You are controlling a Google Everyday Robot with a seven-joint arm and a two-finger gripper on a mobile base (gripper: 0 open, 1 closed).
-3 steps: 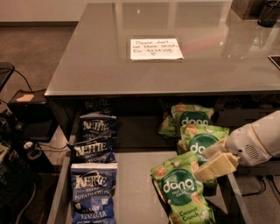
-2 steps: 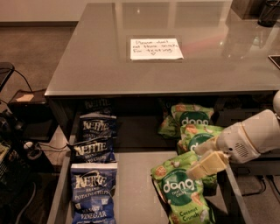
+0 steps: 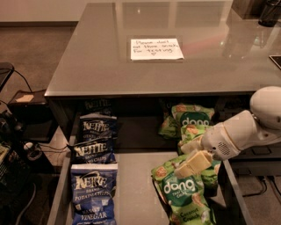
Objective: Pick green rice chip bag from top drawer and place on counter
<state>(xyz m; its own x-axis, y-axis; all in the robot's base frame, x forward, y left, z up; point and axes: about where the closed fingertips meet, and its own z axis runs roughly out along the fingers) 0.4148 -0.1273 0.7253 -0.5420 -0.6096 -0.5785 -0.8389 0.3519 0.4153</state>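
Several green rice chip bags lie along the right side of the open top drawer (image 3: pixel 136 184). The nearest one (image 3: pixel 184 193) shows the "dang" logo and lies flat at the front right. Others (image 3: pixel 191 118) are stacked behind it, near the counter's front edge. My gripper (image 3: pixel 192 158) comes in from the right on a white arm and hangs just over the top edge of the nearest green bag. One cream finger (image 3: pixel 194 163) lies across that bag's top. The counter (image 3: pixel 109 57) is a glossy grey slab above the drawer.
Four dark blue Kettle chip bags (image 3: pixel 94 193) lie in a row down the drawer's left side. A white handwritten note (image 3: pixel 156 48) sits on the counter. Cables and dark equipment (image 3: pixel 17 145) fill the floor at left. A dark object (image 3: pixel 270 13) stands at the counter's far right corner.
My gripper and arm have moved left and slightly down over the green bags. The bags have not moved.
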